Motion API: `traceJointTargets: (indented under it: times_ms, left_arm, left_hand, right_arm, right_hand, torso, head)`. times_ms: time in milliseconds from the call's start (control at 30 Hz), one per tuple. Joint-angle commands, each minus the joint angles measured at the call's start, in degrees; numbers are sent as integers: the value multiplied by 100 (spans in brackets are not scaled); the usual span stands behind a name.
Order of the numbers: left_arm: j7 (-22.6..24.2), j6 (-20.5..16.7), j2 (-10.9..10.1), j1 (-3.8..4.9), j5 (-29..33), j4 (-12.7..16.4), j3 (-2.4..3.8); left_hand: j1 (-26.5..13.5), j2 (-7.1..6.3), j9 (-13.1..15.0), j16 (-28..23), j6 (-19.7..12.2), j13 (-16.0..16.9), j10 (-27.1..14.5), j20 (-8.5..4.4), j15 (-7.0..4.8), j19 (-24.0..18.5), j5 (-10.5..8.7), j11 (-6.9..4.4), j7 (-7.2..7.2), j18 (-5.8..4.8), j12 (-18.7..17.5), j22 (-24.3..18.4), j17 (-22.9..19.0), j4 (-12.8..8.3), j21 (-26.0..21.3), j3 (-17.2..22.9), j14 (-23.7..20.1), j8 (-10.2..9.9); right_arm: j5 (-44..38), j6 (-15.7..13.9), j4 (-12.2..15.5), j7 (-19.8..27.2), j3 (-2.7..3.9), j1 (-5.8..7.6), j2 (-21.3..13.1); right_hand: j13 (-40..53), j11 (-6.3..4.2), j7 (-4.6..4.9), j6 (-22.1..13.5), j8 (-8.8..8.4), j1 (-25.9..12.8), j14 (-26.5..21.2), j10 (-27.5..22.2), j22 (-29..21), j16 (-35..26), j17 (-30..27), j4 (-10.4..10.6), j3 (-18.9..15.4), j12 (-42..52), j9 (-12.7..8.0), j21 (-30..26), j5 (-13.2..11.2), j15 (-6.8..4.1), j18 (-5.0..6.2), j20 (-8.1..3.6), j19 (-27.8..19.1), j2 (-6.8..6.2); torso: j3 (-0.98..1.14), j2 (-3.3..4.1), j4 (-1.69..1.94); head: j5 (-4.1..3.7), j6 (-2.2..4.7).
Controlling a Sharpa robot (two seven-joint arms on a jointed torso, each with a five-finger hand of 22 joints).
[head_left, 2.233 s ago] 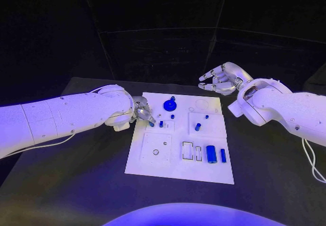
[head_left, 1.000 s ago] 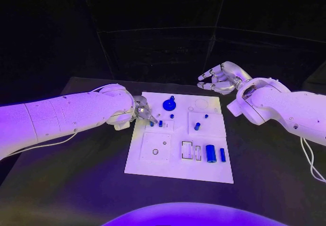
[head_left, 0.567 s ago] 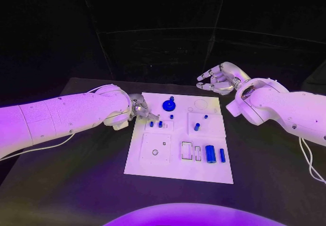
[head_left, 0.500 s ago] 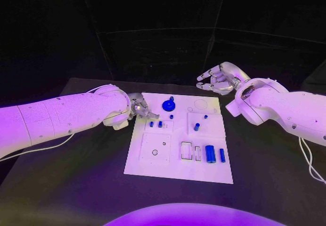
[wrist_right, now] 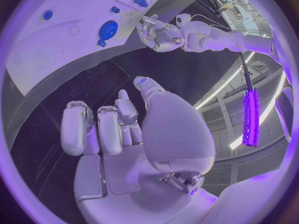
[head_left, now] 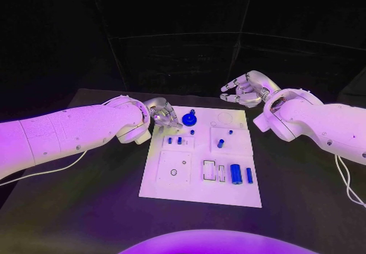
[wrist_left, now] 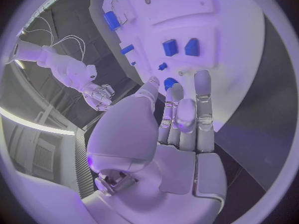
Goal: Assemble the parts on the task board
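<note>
At the centre of the black table [head_left: 91,211] lies the white task board [head_left: 200,190], the largest thing between the two arms. Its far end points to twelve o'clock, its near end to six.

Over the board's far left corner, at about eleven o'clock from its middle, hangs the left hand [head_left: 162,115]. Its fingers [wrist_left: 203,104] are partly curled, one straighter than the rest, and apart from the thumb, with nothing in them; in the left wrist view they reach over the board's edge just beside the blue round knob [head_left: 189,117], without plainly touching it. The right hand [head_left: 245,90] floats beyond the far right corner, at about one o'clock, well apart from the board, its fingers loosely curled and spread, holding nothing.

Largest among the parts, the blue round knob stands near the far edge, just to three o'clock of the left hand. A blue cylinder [head_left: 236,173] lies near the right edge toward five o'clock, with a slimmer blue bar [head_left: 248,175] just beside it. A blue peg [head_left: 220,143] stands right of the middle. Two small blue pegs [head_left: 174,141] stand side by side at six o'clock of the left hand, nearest to it after the knob. A tiny blue stud [head_left: 192,131] sits between knob and pegs.

Nothing stands between the left hand and these parts.
</note>
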Motion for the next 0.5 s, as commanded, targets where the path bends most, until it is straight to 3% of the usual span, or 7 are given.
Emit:
traceJointTargets:
  times_ms: [33, 133, 200, 367, 433, 500]
  left_arm:
    - [1111, -369, 163, -9, -268, -96, -22]
    - [1294, -480, 330, -30, -600, -230, -82]
    - [1366, -560, 442, -60, -752, -348, -112]
    - [1367, -694, 671, -146, -1119, -626, -146]
    - [1301, -668, 730, -164, -1254, -694, -151]
    - [1206, -603, 797, -180, -1425, -761, -155]
  left_hand:
    - [273, -22, -93, -174, 29, -146, -169, 37, 44, -85, 13, 15, 55, 47, -158, -88, -232, -168, -135, 97, -185, -106]
    - [609, -93, -331, -465, 72, -612, -447, 108, 118, -195, 2, 97, 98, 55, -672, -175, -662, -373, -294, 322, -566, -424]
    - [702, -180, -526, -383, 192, -981, -392, 135, 140, -167, 3, 111, 82, 72, -957, -182, -698, -485, -308, 507, -572, -686]
    - [604, -342, -821, 372, 477, -1558, -223, 134, 97, 193, -2, 105, 61, 51, -1274, -32, -118, -630, -41, 814, 53, -1086]
    - [549, -382, -868, 531, 496, -1654, -240, 123, 99, 247, -7, 119, 44, 62, -1340, -1, 63, -641, 7, 845, 187, -1159]
    - [448, -458, -940, 815, 560, -1821, -217, 113, 86, 551, -53, 118, 17, 4, -1439, 353, 380, -664, 418, 876, 467, -1275]
  right_arm:
    - [23, 1, -7, 64, 3, 10, 19]
    - [23, 4, -12, 69, 3, 10, 34]
    - [25, 5, -14, 73, 3, 10, 42]
    - [28, 9, -13, 77, 3, 10, 51]
    - [28, 10, -14, 76, 3, 10, 53]
    - [29, 10, -14, 76, 3, 10, 54]
  right_hand:
    - [-5, -13, -24, -6, 26, 22, 247, -44, -2, -18, -3, 9, 26, -14, 0, -21, 32, -47, 79, -9, -45, 11]
    - [-2, -12, -24, -10, 25, 23, 247, -44, 2, -16, 0, 10, 28, -11, -1, -19, 33, -47, 78, -9, -43, 12]
    - [-2, -12, -24, -10, 25, 23, 247, -44, 2, -16, 0, 10, 28, -11, -1, -19, 33, -47, 78, -9, -43, 12]
    - [-2, -12, -24, -10, 25, 23, 247, -44, 2, -16, 0, 10, 28, -11, -1, -19, 33, -47, 78, -9, -43, 12]
    - [-2, -12, -24, -10, 25, 23, 247, -44, 2, -16, 0, 10, 28, -11, -1, -19, 33, -47, 78, -9, -43, 12]
    - [-2, -12, -24, -10, 25, 23, 247, -44, 2, -16, 0, 10, 28, -11, -1, -19, 33, -47, 78, -9, -43, 12]
  torso:
    - [-3, 7, -16]
    - [0, 6, -21]
    - [2, 9, -24]
    - [-3, 10, -16]
    - [-3, 8, -15]
    - [0, 7, -12]
  head:
    - [-8, 28]
    - [-11, 41]
    - [-16, 52]
    - [-69, 67]
    - [-72, 67]
    - [-76, 66]
